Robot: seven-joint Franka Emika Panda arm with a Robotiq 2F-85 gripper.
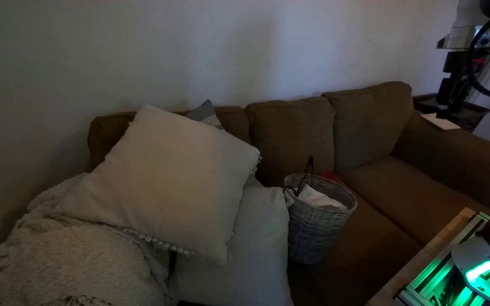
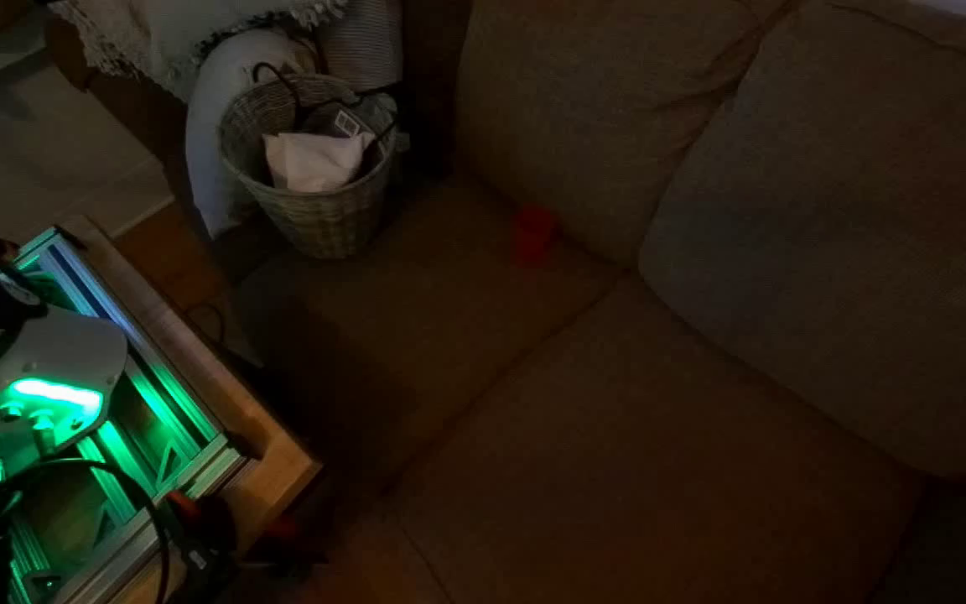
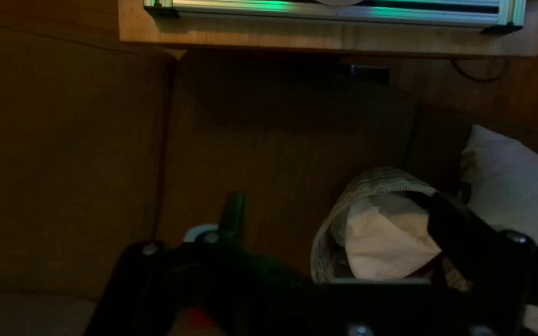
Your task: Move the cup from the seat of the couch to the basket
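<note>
Dark fingers [image 3: 460, 233] nearest, across the bottom of the wrist view, blurred; spread well apart. Cup [image 2: 536, 235]: small, red, just above and right of centre of frame in an exterior view, on the seat of the couch [image 2: 617, 436], near a back cushion [image 2: 600, 101]; contact can't be told, surface too dim. Couch brown, coarse woven fabric, straight seams. Basket [image 2: 328, 222] upper left, same frame, standing on the seat: pale wicker, round, narrowing downward, thin dark handle, pale folded cloth [image 2: 315, 164] within. Cream pillow [image 1: 177, 178], square, pompom edging, left of centre in an exterior view. Counter [image 3: 297, 39] of plain wood along top of the wrist view, bearing ribbed metal rails [image 3: 273, 16].
</note>
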